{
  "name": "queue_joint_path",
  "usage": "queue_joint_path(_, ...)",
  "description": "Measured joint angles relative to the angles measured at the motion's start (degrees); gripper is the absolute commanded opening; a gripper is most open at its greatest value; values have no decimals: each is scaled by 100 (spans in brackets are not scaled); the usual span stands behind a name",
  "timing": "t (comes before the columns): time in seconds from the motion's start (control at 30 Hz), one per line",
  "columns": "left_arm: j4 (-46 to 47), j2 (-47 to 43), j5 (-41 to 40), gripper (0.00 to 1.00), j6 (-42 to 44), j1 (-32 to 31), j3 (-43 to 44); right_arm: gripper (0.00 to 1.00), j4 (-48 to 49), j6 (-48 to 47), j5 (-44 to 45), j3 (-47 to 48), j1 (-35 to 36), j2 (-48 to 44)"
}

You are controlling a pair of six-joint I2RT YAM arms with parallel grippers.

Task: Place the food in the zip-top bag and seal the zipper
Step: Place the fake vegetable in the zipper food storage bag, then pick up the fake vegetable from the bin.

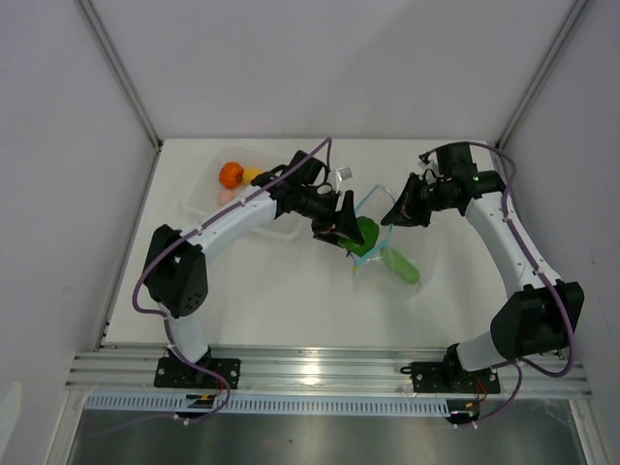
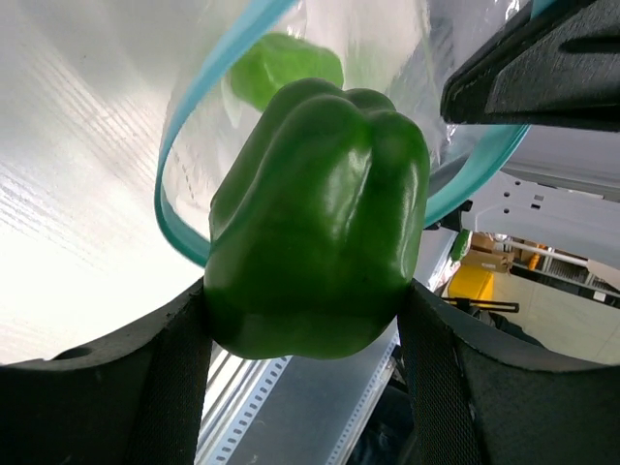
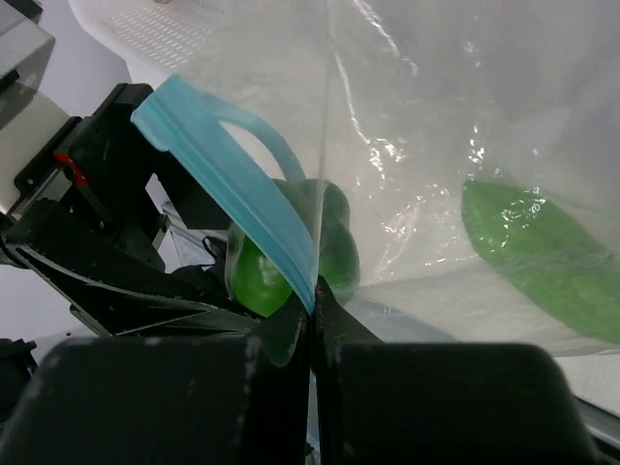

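My left gripper (image 1: 341,225) is shut on the green bell pepper (image 2: 320,218) and holds it at the open mouth of the zip-top bag (image 1: 397,242). The pepper also shows in the top view (image 1: 366,234). My right gripper (image 1: 395,211) is shut on the bag's blue zipper strip (image 3: 242,189) and holds the mouth up and open. The light green cucumber (image 1: 401,265) lies inside the bag, also seen in the right wrist view (image 3: 542,257). The orange pumpkin-like fruit (image 1: 230,174) and yellow lemon (image 1: 251,174) sit in the basket.
A white perforated basket (image 1: 199,201) stands at the back left, partly under my left arm. White walls close the table at the back and both sides. A metal rail runs along the near edge.
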Motion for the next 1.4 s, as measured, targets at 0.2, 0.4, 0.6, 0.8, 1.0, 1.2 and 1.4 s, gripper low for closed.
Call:
queue_joint_path(0.2, -304, 173, -70, 38, 11, -2, 511, 0, 7, 0, -129, -13, 11, 0)
queue_joint_path(0.4, -608, 330, -291, 51, 55, -2, 962, 0, 72, 20, -315, -13, 22, 13)
queue_joint_path(0.6, -946, 472, -518, 100, 236, -7, 1281, 0, 304, 254, -713, -13, -15, 136)
queue_joint_path(0.8, -1067, 435, -977, 100, 385, -7, 1355, 0, 496, 503, -925, -15, -68, 205)
queue_joint_path(1.0, -1043, -435, -2771, 99, 407, 13, 754, 0, 535, 566, -968, -15, -116, 205)
queue_joint_path(1.2, -1226, -927, -3591, 100, -109, 933, 798, 0, 533, 564, -966, -15, -140, 260)
queue_joint_path(1.4, -1499, -385, -3891, 99, -966, 2371, 647, 0, 485, 538, -960, -7, -149, 400)
